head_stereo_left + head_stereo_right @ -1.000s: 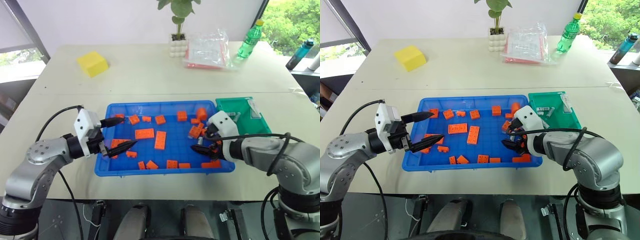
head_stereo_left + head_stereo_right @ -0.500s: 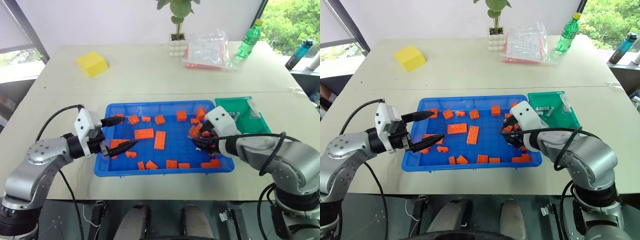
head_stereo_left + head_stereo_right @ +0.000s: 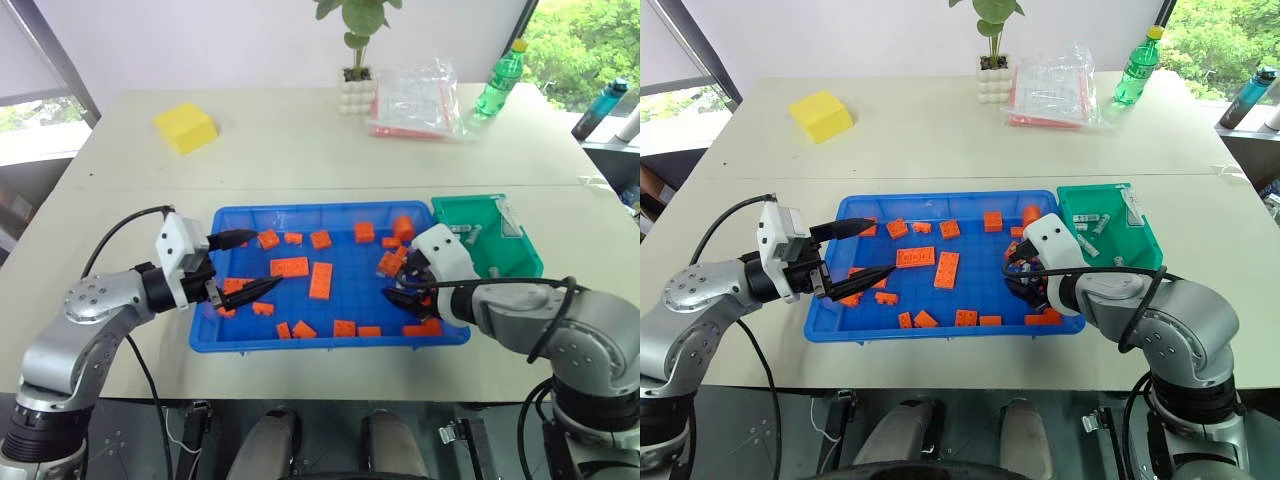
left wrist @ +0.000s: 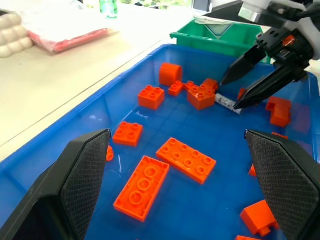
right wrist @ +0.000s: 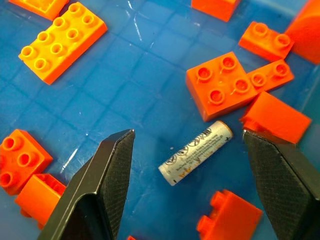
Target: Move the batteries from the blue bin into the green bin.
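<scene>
The blue bin (image 3: 330, 209) lies in front of me, strewn with orange bricks (image 3: 320, 280). One silver-grey battery (image 5: 196, 152) lies flat on its floor near the right end, among bricks, and it is also visible in the left wrist view (image 4: 227, 103). My right gripper (image 3: 397, 296) hangs open just above it, one finger on each side, not touching. The green bin (image 3: 487, 247) stands against the blue bin's right end and holds a few batteries (image 3: 1090, 220). Over the blue bin's left end, my left gripper (image 3: 266, 260) is open and empty.
At the back of the table are a yellow block (image 3: 185, 127), a white plant pot (image 3: 355, 92), a clear plastic bag (image 3: 415, 100) and a green bottle (image 3: 498, 85). A blue bottle (image 3: 600, 105) stands off the table's right edge.
My right wrist has turned a little above the battery, with its fingers still open. The left gripper has hardly moved.
</scene>
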`<state>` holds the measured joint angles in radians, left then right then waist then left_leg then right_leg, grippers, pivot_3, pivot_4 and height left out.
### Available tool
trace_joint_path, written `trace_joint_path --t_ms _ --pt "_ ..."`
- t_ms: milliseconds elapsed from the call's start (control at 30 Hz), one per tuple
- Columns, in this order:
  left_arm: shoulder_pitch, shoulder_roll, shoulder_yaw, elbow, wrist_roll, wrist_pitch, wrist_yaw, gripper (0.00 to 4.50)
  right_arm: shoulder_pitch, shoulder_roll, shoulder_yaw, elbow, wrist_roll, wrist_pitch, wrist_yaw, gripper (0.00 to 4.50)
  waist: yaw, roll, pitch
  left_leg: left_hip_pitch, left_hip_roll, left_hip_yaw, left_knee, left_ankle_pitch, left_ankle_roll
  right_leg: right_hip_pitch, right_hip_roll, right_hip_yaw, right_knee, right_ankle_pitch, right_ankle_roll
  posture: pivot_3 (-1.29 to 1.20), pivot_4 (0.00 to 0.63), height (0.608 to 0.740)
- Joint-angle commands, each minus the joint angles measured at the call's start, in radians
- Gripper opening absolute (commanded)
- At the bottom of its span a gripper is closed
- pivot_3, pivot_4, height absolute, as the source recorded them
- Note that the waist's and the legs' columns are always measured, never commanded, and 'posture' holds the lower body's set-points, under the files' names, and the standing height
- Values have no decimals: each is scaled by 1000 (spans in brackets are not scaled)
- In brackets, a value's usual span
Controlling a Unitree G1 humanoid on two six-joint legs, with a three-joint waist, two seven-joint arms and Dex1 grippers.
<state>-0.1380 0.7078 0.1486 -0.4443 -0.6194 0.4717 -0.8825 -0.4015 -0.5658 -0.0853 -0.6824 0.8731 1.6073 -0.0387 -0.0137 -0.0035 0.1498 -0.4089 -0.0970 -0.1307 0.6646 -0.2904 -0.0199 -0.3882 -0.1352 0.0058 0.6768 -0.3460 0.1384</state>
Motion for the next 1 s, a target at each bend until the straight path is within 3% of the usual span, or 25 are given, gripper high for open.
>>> trace_joint_path --t_ms 33,233,533,633,800,833,1000 --pt "-14 3 18 -12 -1 -17 2 4500 2 13 1 31 17 7 -42 3528 0 0 0 0 0 0 0 0 0 0 0 0 0 0 0 0 150 726" --pt "-3 5 30 -27 -7 -15 12 4500 -28 57 43 103 37 7 -64 3528 -1 0 0 0 0 0 0 0 0 0 0 0 0 0 0 0 150 726" --pt "0 6 36 -29 -8 -18 19 4500 -43 34 81 125 36 7 -42 3528 -6 0 0 0 0 0 0 0 0 0 0 0 0 0 0 0 150 726" --pt "-5 5 31 -26 -7 -18 20 4500 -35 36 87 121 24 7 -37 2727 -6 0 0 0 0 0 0 0 0 0 0 0 0 0 0 0 150 726" --pt "-18 5 23 -14 -4 -20 14 4500 -42 36 88 111 15 7 -23 297 -1 0 0 0 0 0 0 0 0 0 0 0 0 0 0 0 150 726" --pt "-20 6 22 -10 -3 -22 10 4500 -47 34 88 106 15 7 -16 45 -1 0 0 0 0 0 0 0 0 0 0 0 0 0 0 0 150 726" --pt "-33 9 18 10 2 -28 -7 4500 -101 4 47 66 40 7 71 51 -5 0 0 0 0 0 0 0 0 0 0 0 0 0 0 0 150 726"
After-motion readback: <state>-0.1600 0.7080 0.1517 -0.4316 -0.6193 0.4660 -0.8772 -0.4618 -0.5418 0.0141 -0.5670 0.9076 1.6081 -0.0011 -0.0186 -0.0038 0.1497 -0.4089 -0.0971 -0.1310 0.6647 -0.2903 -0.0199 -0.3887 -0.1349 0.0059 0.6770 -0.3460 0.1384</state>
